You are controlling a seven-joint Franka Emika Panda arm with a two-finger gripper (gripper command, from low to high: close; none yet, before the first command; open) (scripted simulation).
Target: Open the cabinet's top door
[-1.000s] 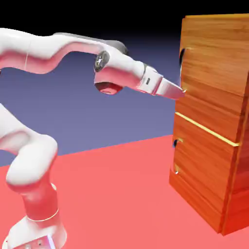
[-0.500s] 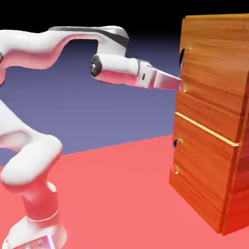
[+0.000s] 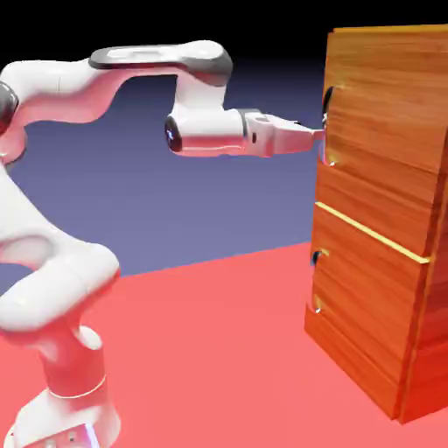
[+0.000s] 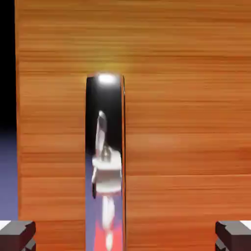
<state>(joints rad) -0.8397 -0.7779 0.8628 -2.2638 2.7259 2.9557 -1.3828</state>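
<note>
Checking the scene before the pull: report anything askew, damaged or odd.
Nothing stands out. The cabinet stands square, the top door shut, its handle intact. The claw is open at that handle.

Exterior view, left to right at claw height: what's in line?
Robot arm → claw, open → silver handle → top door of the cabinet.

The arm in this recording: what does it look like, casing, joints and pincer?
The arm has a glossy white, rounded casing with a dark grey panel on the upper link and a dark grey joint cap. The pincer is a white, tapering hand; the hand view shows its fingertips as small grey blocks. No cables show.
</note>
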